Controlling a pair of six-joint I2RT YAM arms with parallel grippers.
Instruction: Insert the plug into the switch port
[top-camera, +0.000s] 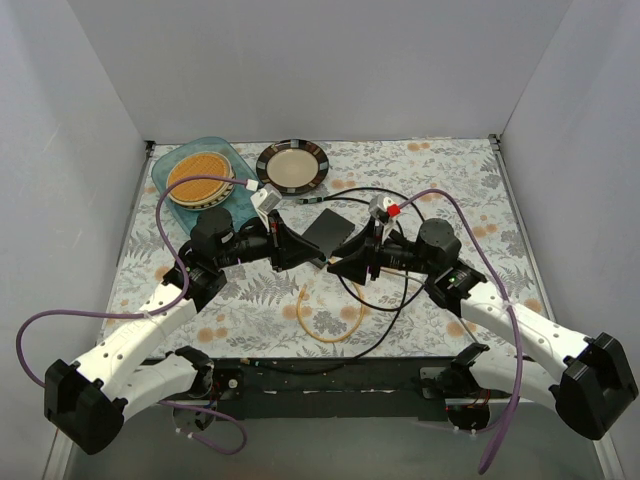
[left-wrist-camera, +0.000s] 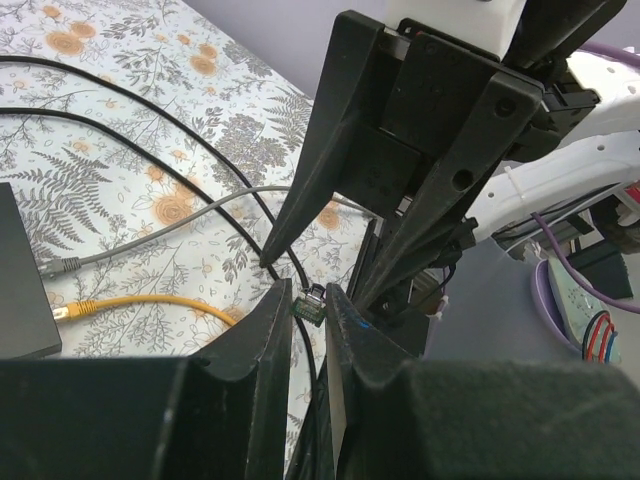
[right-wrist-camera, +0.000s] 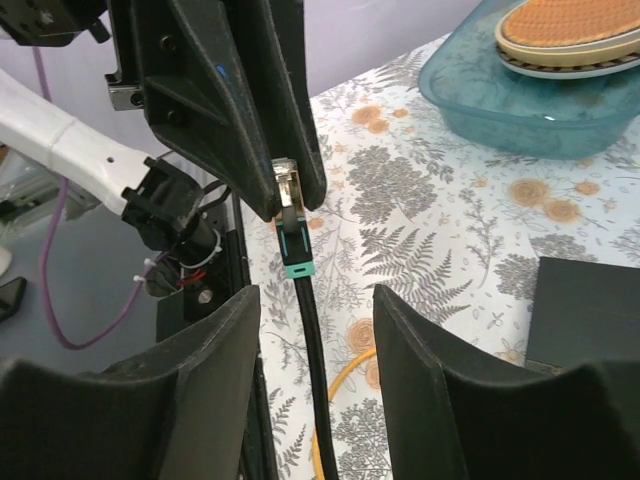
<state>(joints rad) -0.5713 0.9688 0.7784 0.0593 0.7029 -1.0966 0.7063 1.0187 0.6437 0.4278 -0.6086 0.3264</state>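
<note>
The plug (left-wrist-camera: 63, 312), a small teal-and-metal connector on a black cable, is in my left gripper; the dark grey box lies on the floral cloth. The box also shows in the left wrist view (left-wrist-camera: 20, 280) and the right wrist view (right-wrist-camera: 590, 310); its ports are not visible. My left gripper (left-wrist-camera: 308, 296) is shut on the plug and holds it above the cloth. My right gripper (right-wrist-camera: 315, 300) is open, its fingers on either side of that black cable just below the connector, tip to tip with my left gripper (top-camera: 316, 258).
A teal container (top-camera: 205, 190) holding a woven plate and a brown plate (top-camera: 293, 165) stand at the back left. Black cables (top-camera: 400, 300) loop across the cloth. A grey cable's end (left-wrist-camera: 58, 267) lies near the box. White walls enclose three sides.
</note>
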